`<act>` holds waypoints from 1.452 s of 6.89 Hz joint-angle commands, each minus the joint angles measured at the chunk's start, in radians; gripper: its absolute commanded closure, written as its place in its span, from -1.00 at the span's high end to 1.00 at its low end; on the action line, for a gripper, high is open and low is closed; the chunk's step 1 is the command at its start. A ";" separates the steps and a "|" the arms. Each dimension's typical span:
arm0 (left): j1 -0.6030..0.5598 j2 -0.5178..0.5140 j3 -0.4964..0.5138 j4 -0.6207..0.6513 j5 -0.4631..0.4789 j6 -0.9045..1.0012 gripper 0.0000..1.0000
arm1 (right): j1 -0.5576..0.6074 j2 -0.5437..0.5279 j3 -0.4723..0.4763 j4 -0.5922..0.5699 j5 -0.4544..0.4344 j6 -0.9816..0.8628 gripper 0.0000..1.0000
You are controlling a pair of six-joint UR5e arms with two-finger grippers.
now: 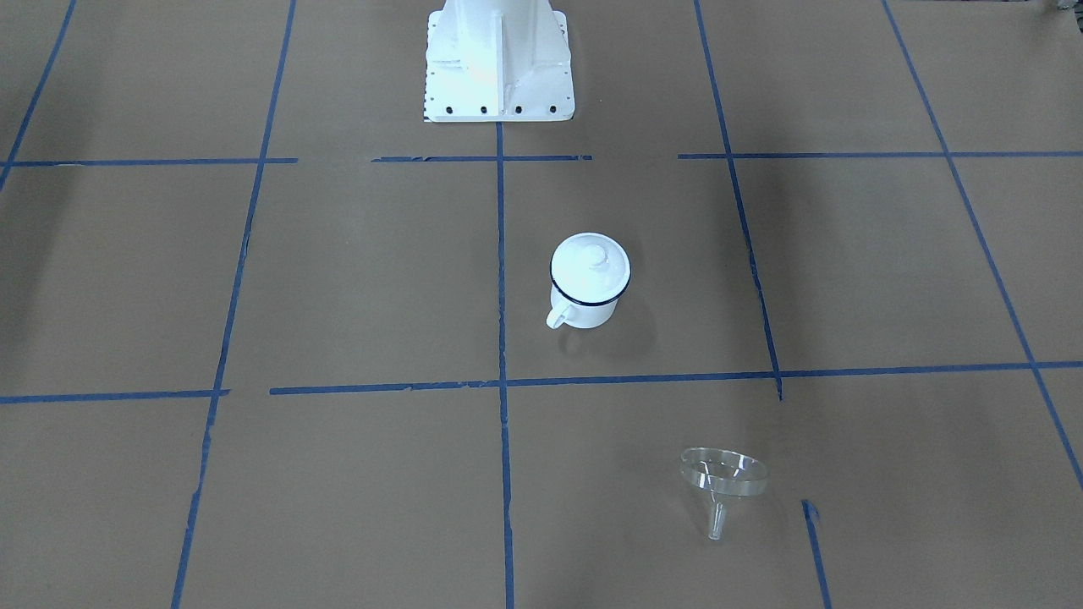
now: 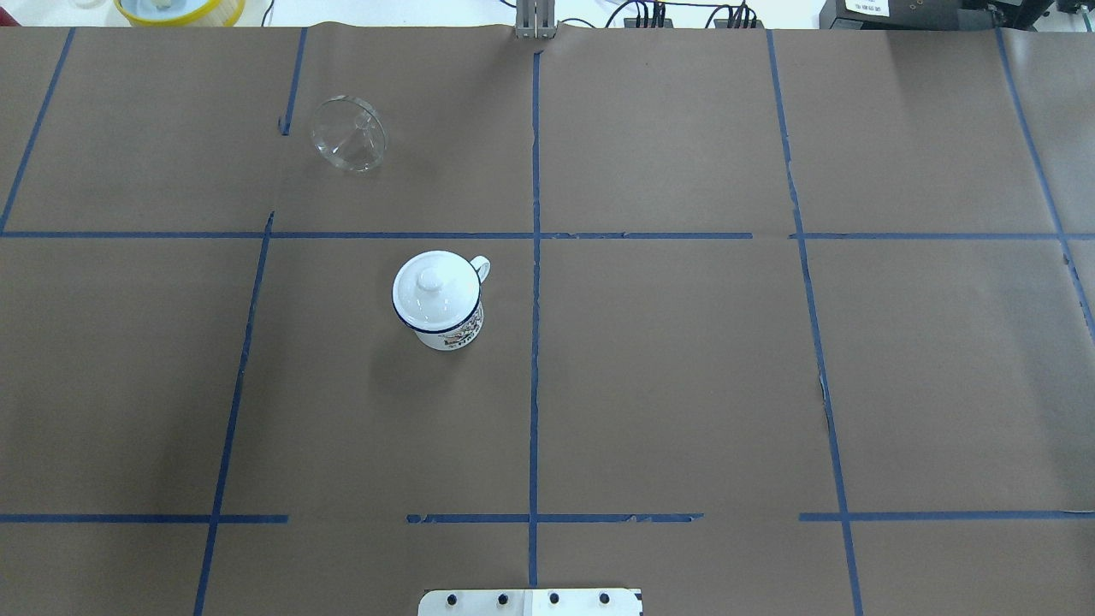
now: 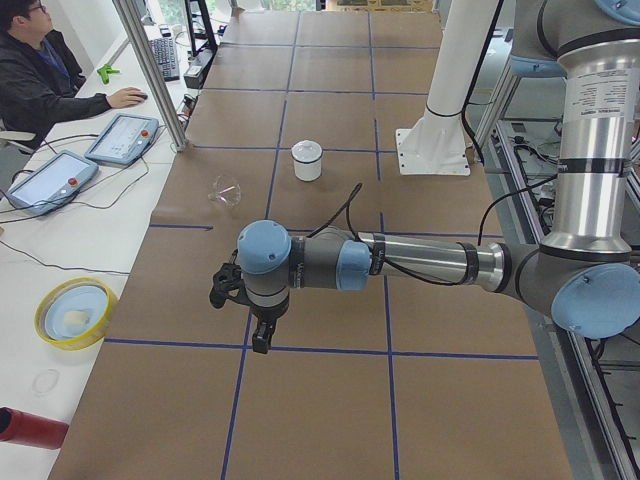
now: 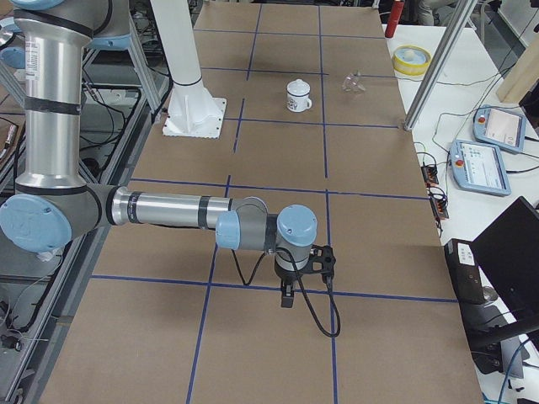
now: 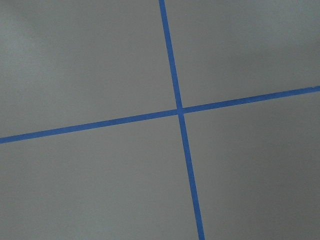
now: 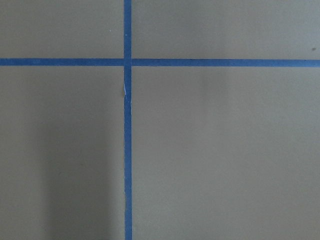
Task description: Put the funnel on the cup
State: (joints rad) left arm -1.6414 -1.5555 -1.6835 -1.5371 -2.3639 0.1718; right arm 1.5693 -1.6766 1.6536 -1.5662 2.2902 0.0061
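Funnel lies tipped on the table, well apart from the cup, whose lid likely must come off first. Nothing is picked up yet. Whether the left gripper and right gripper are apart or together cannot be told. The cup's print is too small to read.

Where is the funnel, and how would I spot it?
Find the brown table with blue tape squares, then the white lidded mug near its middle. One square beyond the mug, away from the robot and toward its left, lies the funnel. It is the only see-through thing on the table, tipped on its side.
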 commanded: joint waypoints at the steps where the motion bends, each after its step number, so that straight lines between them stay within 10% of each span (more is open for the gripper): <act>1: 0.000 -0.008 -0.001 0.002 0.000 0.000 1.00 | 0.000 0.000 0.000 0.000 0.000 0.000 1.00; 6: 0.006 -0.050 -0.012 -0.032 0.015 -0.009 1.00 | 0.000 0.000 0.000 0.000 0.000 0.000 1.00; 10: 0.006 -0.161 -0.010 -0.304 0.074 -0.151 1.00 | 0.000 0.000 0.000 0.000 0.000 0.000 1.00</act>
State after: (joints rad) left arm -1.6353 -1.7034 -1.6758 -1.7811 -2.2954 0.1230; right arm 1.5693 -1.6766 1.6536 -1.5662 2.2902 0.0062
